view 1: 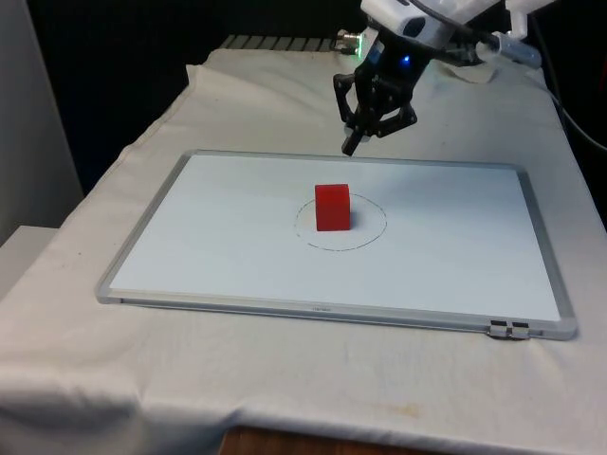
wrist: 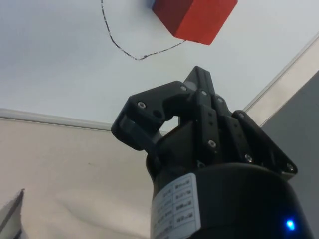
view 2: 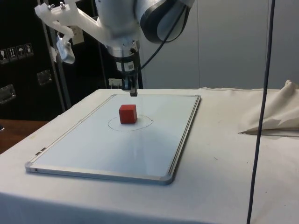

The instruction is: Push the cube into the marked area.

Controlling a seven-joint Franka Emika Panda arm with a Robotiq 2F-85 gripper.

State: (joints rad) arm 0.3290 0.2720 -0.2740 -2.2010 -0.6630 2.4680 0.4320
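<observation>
My gripper [view 1: 353, 144] hangs closed above the whiteboard's [view 1: 209, 256] middle. The red cube [view 1: 332, 207] sits inside the drawn circle [view 1: 372, 235]; a white cloth [view 1: 142, 379] covers the table.

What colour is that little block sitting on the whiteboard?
Red. The cube shows best in the front view, standing inside the drawn circle.

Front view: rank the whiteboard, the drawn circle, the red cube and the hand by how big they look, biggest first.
1. whiteboard
2. hand
3. drawn circle
4. red cube
</observation>
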